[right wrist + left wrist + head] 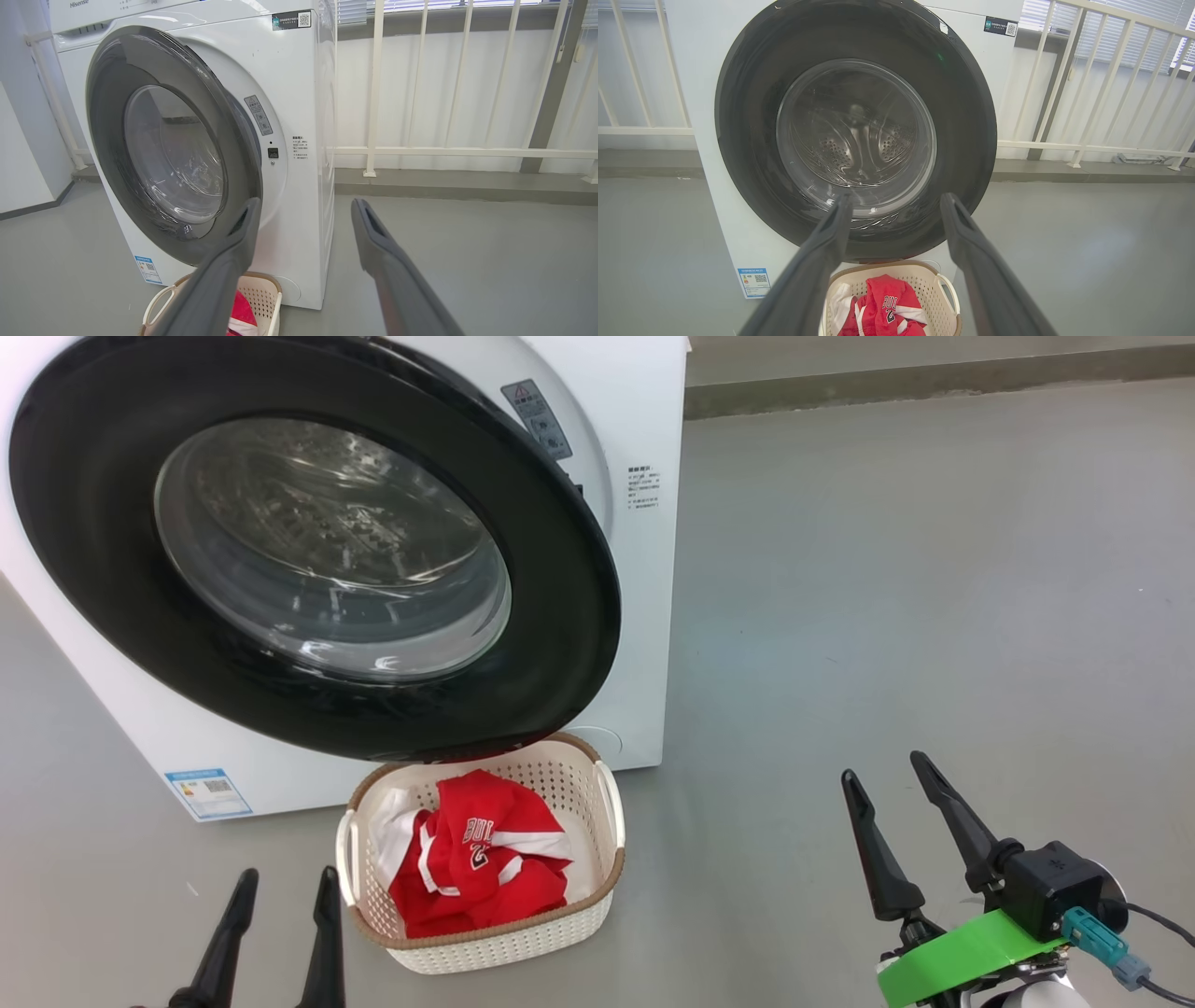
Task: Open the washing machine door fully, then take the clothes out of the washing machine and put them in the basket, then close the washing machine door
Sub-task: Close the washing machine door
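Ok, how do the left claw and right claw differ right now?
The left claw sits close beside the basket, pointing nearly straight up the head view; the right claw stands well apart from it over the floor, leaning left. Both are open and empty.

A bare laundry corner — washing machine (303,70) on grey floor (467,256), white railing (467,152) behind.

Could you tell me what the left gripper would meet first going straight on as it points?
Probably the washing machine door, at the lower edge of its glass window, where the left gripper aims; depth unclear.
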